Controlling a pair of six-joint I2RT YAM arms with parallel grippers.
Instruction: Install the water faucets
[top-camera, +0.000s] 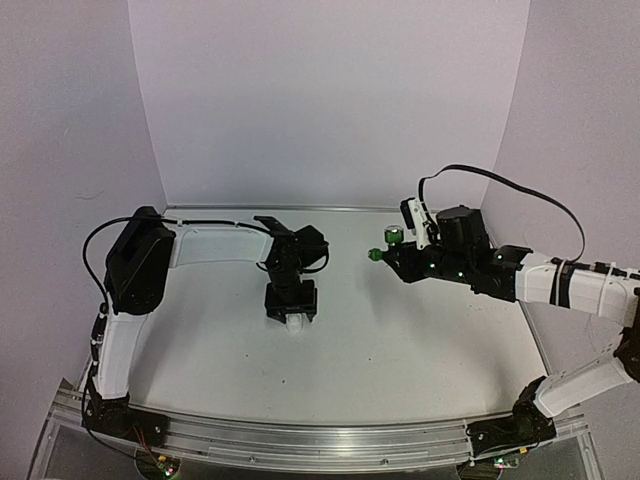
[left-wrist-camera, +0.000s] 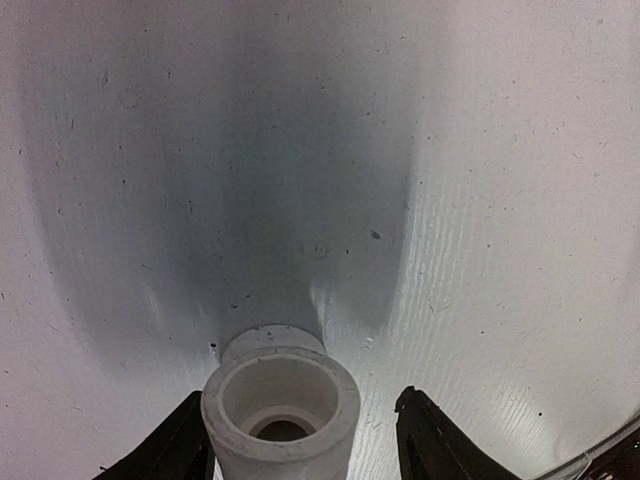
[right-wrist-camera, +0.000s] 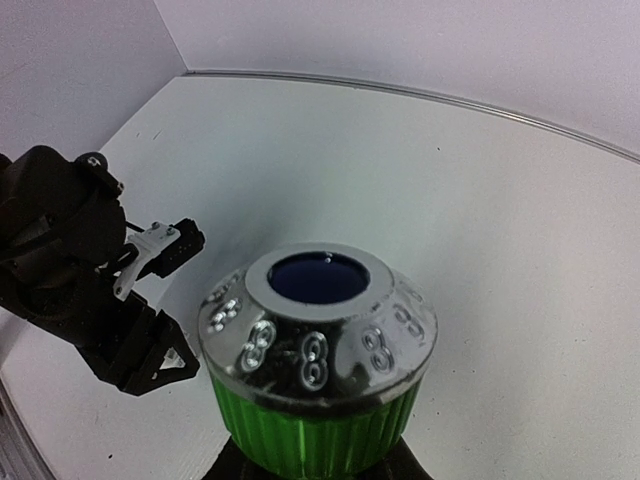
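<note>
A white stubby pipe fitting stands on the table with its open end up. My left gripper points straight down over it, open. One finger is against the fitting's side and the other finger stands apart from it. From above, the fitting shows just below the left gripper. My right gripper hangs above the table at the right, shut on the green faucet. In the right wrist view the faucet's ribbed green knob, with a chrome cap and blue centre, hides the fingers.
The white table is walled by white panels at the back and sides. A metal rail runs along the near edge. The left arm shows in the right wrist view at the left.
</note>
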